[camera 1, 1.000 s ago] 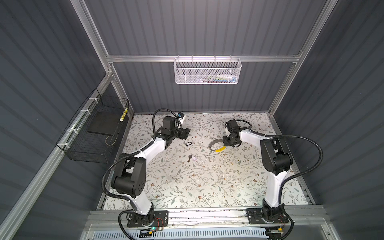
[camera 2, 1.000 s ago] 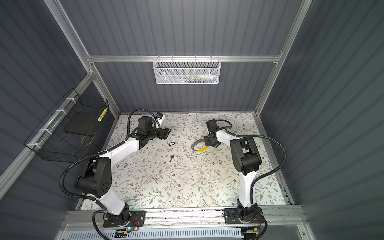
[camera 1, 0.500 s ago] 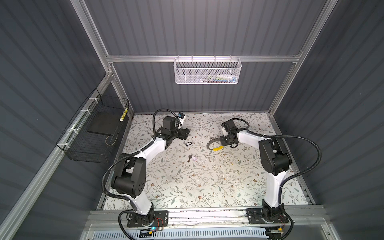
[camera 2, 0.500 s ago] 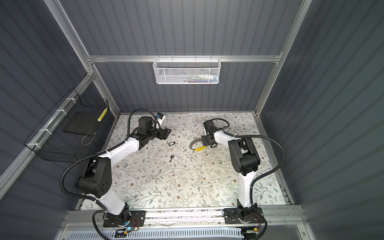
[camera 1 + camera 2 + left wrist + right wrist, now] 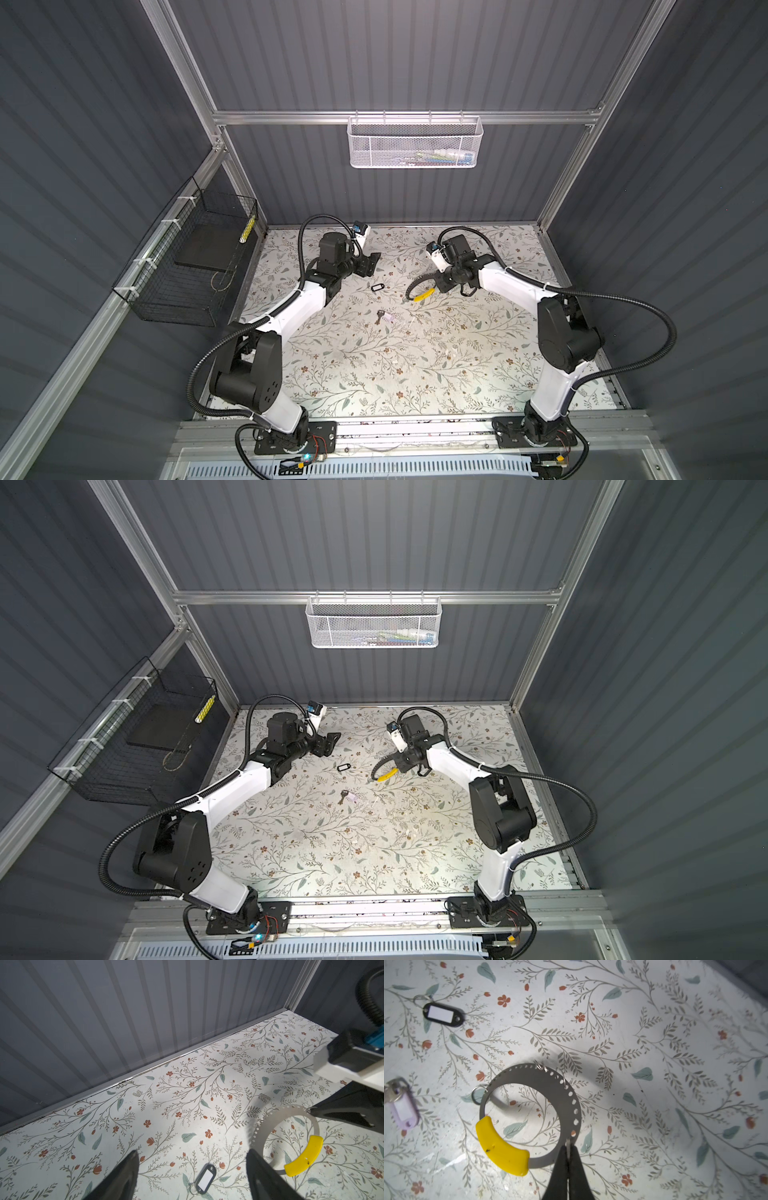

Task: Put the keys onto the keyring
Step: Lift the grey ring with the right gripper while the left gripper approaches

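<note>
Since a second before, the right gripper (image 5: 568,1150) had carried the keyring (image 5: 521,1075) a little leftward, toward the middle of the table (image 5: 374,374), and its jaws had come fully together. They were clamped on the grey hoop's thin rim, a short way along the band from the yellow tag (image 5: 500,1147). The hoop's shadow fell apart from it on the flowered surface, and a small wire ring (image 5: 477,1094) hung from its perforated edge. In both top views the keyring sat in the back half of the table, just right of the middle. The left gripper (image 5: 192,1151) had stayed where it was, toward the back left — jaws wide apart, holding nothing and touching nothing. The black-rimmed tag (image 5: 443,1014) lay flat on the table near that open gripper but apart from it, between it and the hoop. The small key (image 5: 379,319) with its lilac tag (image 5: 403,1110) lay nearer the table's centre, apart from both grippers and from the keyring.
</note>
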You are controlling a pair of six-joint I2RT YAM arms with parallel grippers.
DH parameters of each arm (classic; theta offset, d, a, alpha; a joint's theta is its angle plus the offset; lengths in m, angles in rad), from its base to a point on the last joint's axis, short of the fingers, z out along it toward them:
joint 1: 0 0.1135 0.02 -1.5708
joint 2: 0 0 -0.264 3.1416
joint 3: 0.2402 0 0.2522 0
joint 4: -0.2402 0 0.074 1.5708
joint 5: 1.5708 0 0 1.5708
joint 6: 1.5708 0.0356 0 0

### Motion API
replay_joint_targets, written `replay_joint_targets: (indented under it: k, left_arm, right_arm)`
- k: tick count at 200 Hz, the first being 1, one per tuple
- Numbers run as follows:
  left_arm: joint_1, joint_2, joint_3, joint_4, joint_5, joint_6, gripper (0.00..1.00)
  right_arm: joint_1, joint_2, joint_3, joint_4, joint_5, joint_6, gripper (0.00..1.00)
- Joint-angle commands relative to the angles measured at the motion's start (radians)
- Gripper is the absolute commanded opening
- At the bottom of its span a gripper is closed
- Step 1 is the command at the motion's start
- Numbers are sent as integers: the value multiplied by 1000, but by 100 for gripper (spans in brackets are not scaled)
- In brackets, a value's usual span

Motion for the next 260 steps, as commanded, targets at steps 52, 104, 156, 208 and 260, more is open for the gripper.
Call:
replay_joint_targets:
  k: [52,104,156,208,260]
  left_arm:
    - [-47,-135,-173,222,9,28,73]
    - [-101,-175,-255,306,96,152,69]
    - [-167,-197,-294,317,251,319,63]
    - [-244,-199,-273,246,373,469,52]
    - [-283,-211,-237,160,494,551,34]
  right_arm:
    - [-33,-210,-152,105,-275,-342,0]
    - [-49,-234,-102,-51,-484,-533,0]
    - [-49,-294,-111,-110,-573,-712,0]
    - [-52,-372,-196,-45,-694,-789,0]
    - [-66,-445,-290,56,-855,-799,0]
